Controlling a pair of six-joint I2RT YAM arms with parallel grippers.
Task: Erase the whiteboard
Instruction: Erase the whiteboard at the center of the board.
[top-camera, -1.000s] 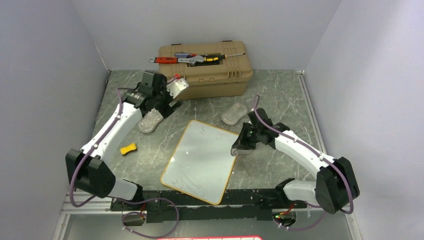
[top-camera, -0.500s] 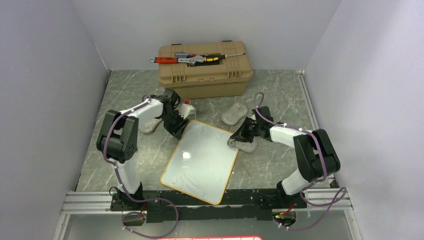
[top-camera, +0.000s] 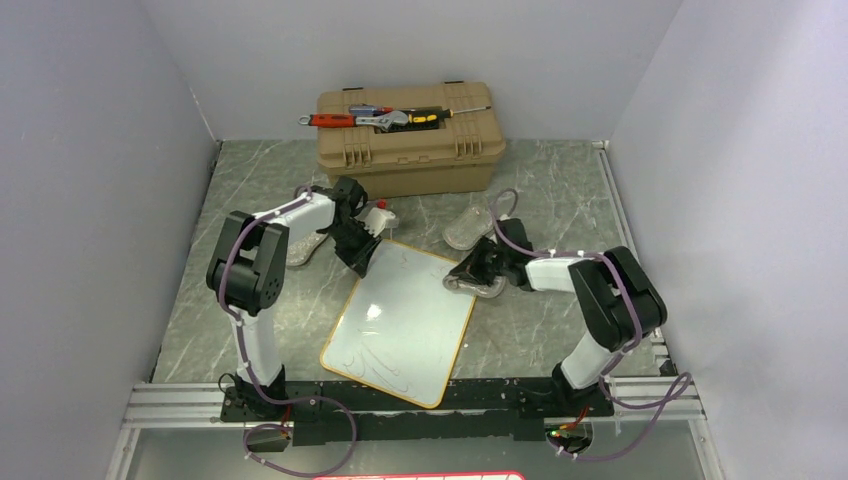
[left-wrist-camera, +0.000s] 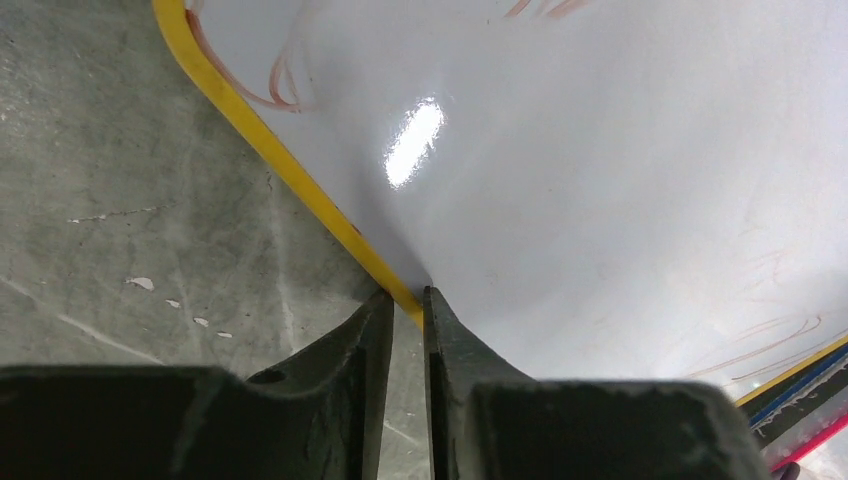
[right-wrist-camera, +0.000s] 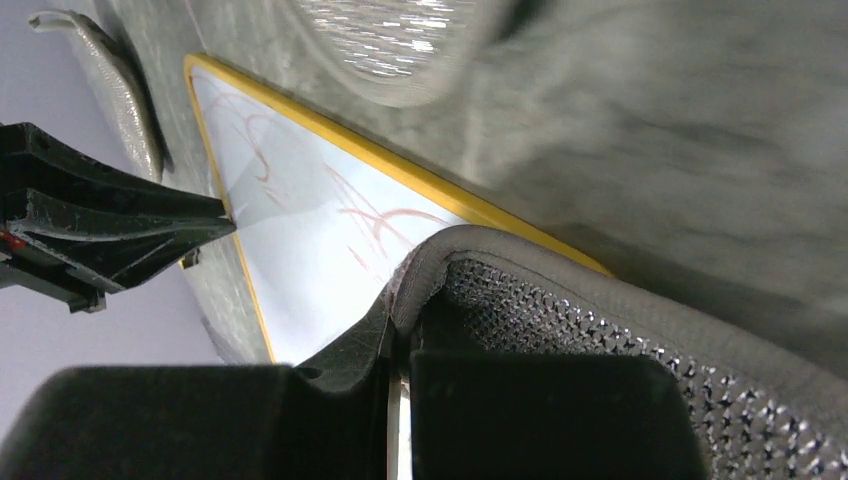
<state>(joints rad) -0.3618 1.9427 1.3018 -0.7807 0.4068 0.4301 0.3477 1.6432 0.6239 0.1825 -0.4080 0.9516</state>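
The whiteboard (top-camera: 400, 320) lies flat and skewed on the table, white with a yellow rim and faint reddish scribbles (left-wrist-camera: 270, 90). My left gripper (top-camera: 362, 262) sits low at its far left edge. In the left wrist view its jaws (left-wrist-camera: 408, 300) are closed to a narrow slit with the yellow rim (left-wrist-camera: 300, 190) running between the tips. My right gripper (top-camera: 470, 278) is at the board's far right corner, shut on a grey mesh pad (right-wrist-camera: 600, 340) that rests over the rim there. The board (right-wrist-camera: 300, 240) lies partly under that pad.
A tan toolbox (top-camera: 410, 135) stands at the back with a wrench and screwdrivers (top-camera: 375, 118) on its lid. A clear insole-shaped pad (top-camera: 468, 228) lies behind the right gripper, and another one (top-camera: 300, 248) beside the left arm. A small white, red-capped item (top-camera: 377, 215) lies near the board's far corner.
The left arm swung down from beside the toolbox to the board's far left edge, and its jaws closed from wide open onto the rim. The right gripper slid the pad slightly left.
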